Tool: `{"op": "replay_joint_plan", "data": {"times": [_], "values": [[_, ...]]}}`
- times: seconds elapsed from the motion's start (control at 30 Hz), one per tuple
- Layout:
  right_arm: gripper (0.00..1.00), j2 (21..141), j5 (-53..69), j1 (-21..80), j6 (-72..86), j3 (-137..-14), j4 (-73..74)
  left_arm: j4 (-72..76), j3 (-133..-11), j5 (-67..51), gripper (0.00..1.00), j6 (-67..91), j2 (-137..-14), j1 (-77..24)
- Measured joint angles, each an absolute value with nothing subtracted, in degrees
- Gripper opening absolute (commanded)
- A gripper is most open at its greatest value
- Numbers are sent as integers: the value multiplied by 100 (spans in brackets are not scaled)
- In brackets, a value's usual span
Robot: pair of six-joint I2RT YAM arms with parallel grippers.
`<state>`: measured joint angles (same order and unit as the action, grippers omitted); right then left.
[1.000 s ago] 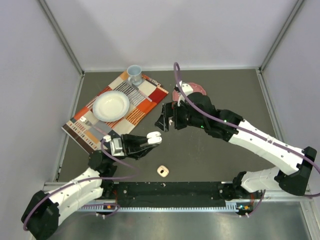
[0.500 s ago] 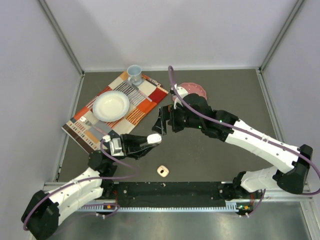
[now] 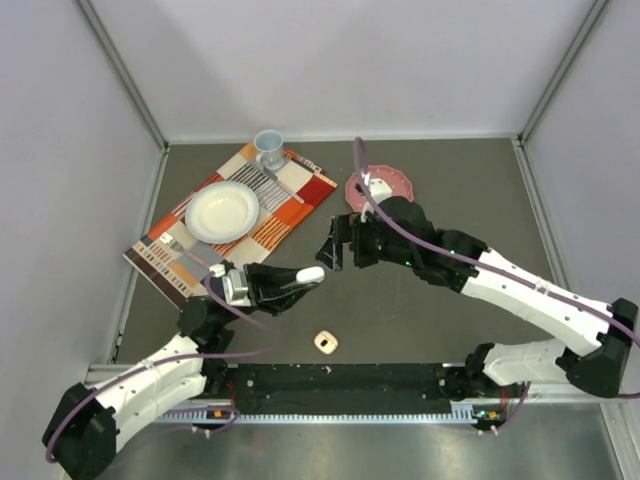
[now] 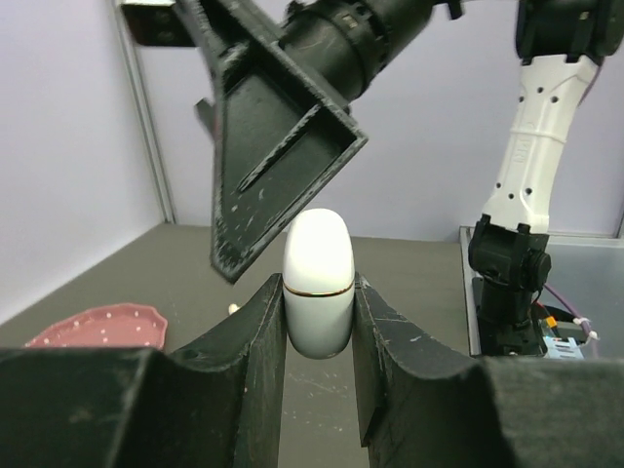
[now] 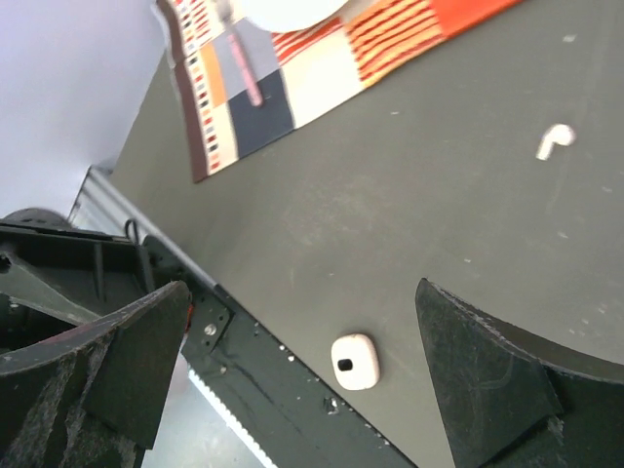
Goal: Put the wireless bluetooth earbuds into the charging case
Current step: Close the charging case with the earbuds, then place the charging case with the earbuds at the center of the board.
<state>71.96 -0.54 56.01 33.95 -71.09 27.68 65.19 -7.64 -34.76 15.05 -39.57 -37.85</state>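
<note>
White and closed, the charging case [image 4: 318, 292] stands upright in your left end effector [image 3: 300, 277], pinched firmly by its lower half and held clear of the counter [image 3: 420, 310]. Your right end effector [image 3: 334, 245] hangs just beside the lid, jaws spread wide and holding nothing. I'd judge this the end of the lid-closing step: next, draw the right end effector away from the case. One earbud [image 5: 557, 139] lies loose on the counter, well apart.

Top camera overhead, whole table [image 3: 450, 180]; left wrist level, close; right wrist downward, sharing placemat [image 5: 244, 107] with top.
</note>
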Motion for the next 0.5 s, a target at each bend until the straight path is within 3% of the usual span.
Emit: {"op": "replay_joint_plan", "data": {"times": [0.27, 0.5], "values": [[99, 5553, -2095, 5594, 4136, -6023, 2753, 4880, -1592, -3033, 0, 1544, -4215, -3785], [99, 4737, -3068, 5594, 4517, -5623, 2744, 4729, -2141, -2956, 0, 2161, -5830, -3785]]}}
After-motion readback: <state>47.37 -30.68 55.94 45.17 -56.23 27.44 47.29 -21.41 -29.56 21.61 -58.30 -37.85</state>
